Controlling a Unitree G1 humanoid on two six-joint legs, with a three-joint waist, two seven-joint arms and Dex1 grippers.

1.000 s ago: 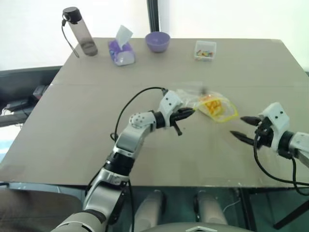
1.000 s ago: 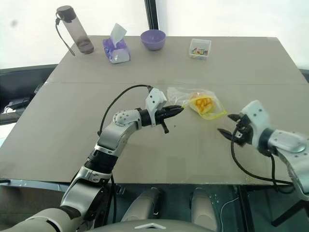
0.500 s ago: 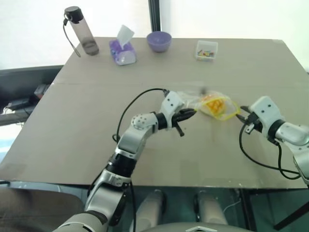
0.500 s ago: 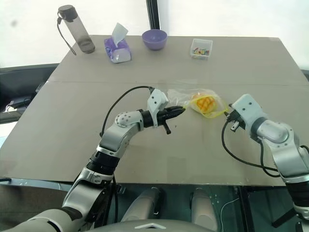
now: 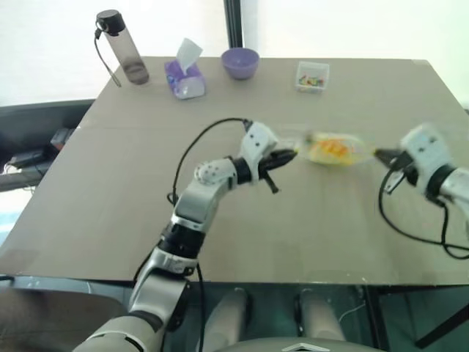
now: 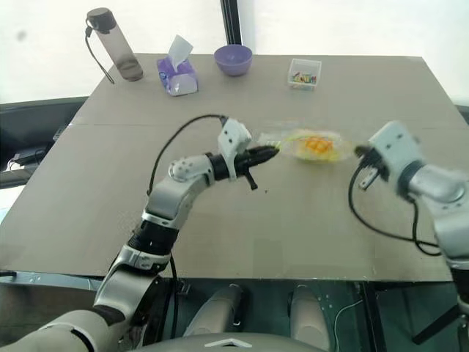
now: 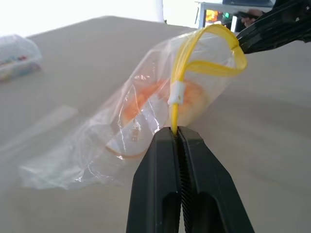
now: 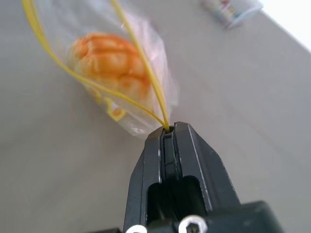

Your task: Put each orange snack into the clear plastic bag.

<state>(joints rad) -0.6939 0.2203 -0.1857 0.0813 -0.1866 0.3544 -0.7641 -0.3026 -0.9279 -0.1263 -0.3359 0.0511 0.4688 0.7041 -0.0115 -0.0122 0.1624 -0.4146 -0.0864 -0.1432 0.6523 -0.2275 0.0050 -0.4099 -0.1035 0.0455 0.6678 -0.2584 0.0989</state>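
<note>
Hanging between two grippers above the middle of the table [image 5: 110,220] is one clear bag [image 5: 333,149] with orange snacks [image 8: 111,62] inside; how many is hard to tell, since they blur into one orange mass. The left gripper [image 7: 176,133] has its fingers clamped together on the bag's yellow seal strip [image 7: 181,63] at one end. The right gripper [image 8: 167,132] is pinched tight on the strip at the other end. Along the far edge stand one bottle [image 5: 121,48], one tissue pack [image 5: 183,73], one purple bowl [image 5: 239,62] and one small clear box [image 5: 312,75].
</note>
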